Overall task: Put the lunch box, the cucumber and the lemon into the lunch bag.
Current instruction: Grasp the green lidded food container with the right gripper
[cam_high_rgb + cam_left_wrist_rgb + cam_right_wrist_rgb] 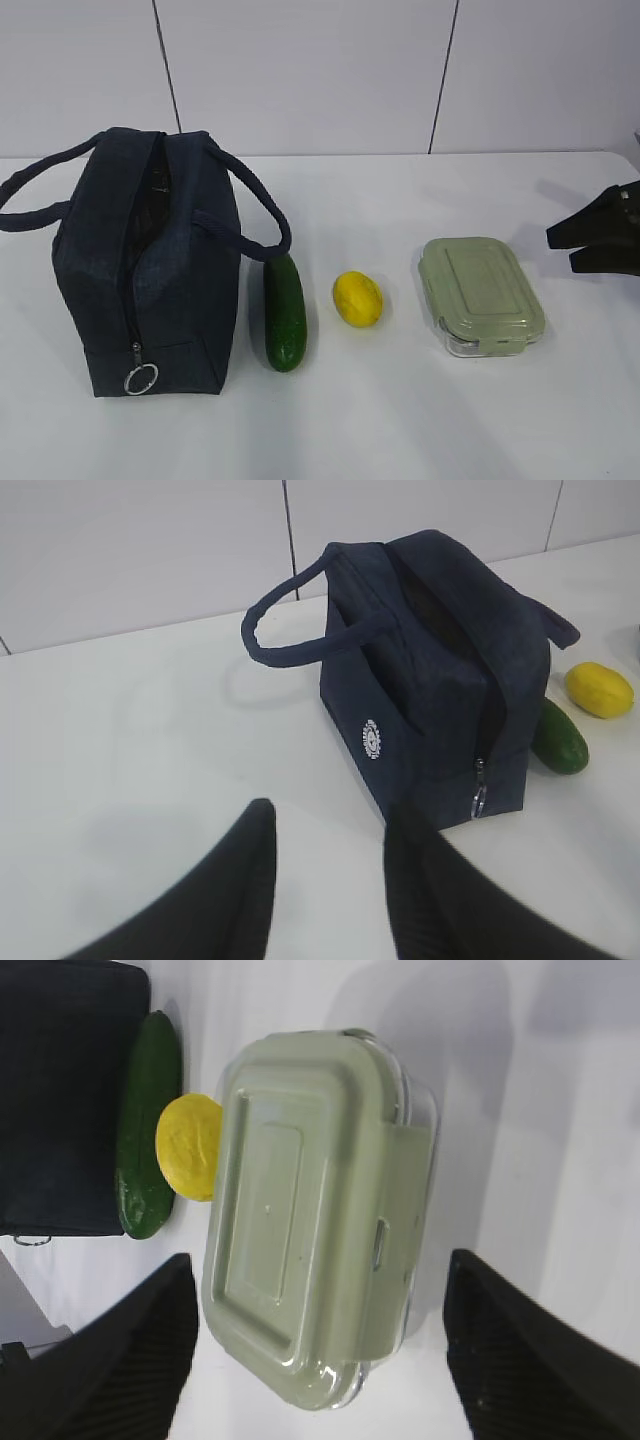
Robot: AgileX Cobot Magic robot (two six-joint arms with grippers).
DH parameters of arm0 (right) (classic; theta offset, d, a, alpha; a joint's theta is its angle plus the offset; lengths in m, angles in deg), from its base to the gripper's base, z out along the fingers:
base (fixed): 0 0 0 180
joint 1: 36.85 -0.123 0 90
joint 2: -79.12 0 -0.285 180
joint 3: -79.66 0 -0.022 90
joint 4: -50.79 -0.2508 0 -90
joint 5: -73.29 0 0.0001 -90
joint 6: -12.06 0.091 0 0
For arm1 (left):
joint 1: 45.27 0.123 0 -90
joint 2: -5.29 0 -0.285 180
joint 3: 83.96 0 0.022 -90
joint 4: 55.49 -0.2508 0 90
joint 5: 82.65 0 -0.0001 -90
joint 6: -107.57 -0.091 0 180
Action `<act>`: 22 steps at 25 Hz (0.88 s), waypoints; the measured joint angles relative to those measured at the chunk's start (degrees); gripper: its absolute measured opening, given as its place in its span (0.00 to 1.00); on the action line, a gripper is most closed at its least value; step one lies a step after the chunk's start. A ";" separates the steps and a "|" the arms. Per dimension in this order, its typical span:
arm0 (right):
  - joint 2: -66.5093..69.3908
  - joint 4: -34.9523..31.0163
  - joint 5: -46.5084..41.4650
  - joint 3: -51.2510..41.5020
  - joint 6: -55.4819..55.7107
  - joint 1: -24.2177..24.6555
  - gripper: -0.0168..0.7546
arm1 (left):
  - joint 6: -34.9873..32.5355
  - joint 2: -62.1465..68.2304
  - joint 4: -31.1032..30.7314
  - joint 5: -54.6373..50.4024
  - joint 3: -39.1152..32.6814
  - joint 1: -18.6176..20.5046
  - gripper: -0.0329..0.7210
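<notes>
Right gripper open, just short of lunch box.

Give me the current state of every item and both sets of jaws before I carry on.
lunch bag: upright on table, zipper open
lunch box: lid on, flat on table, not held
cucumber: lying beside the bag, not packed
lemon: on table, not packed
left gripper: jaws apart, empty
right gripper: jaws wide, nothing between them, lunch box not gripped

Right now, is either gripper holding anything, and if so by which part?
Nothing is held. The right gripper stands open beside the lunch box, not touching it. The left gripper is open over bare table near the lunch bag.
</notes>
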 joint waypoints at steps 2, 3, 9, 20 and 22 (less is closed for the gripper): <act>0.00 -0.01 0.00 0.00 -1.88 0.00 0.74 | 0.00 0.00 0.00 0.00 0.00 0.00 0.39; 0.00 0.30 0.00 0.00 -2.45 0.00 0.74 | 0.00 0.00 0.00 0.00 0.00 0.00 0.39; 0.21 1.20 0.00 0.10 -3.30 0.00 0.74 | 0.00 0.00 0.00 0.00 0.00 0.00 0.39; 6.15 -3.34 0.45 0.10 -5.67 0.00 0.74 | 0.00 0.00 0.00 0.00 0.00 0.00 0.39; 6.49 -3.34 0.47 0.22 -5.90 0.00 0.74 | 0.00 0.00 0.00 0.00 0.00 0.00 0.39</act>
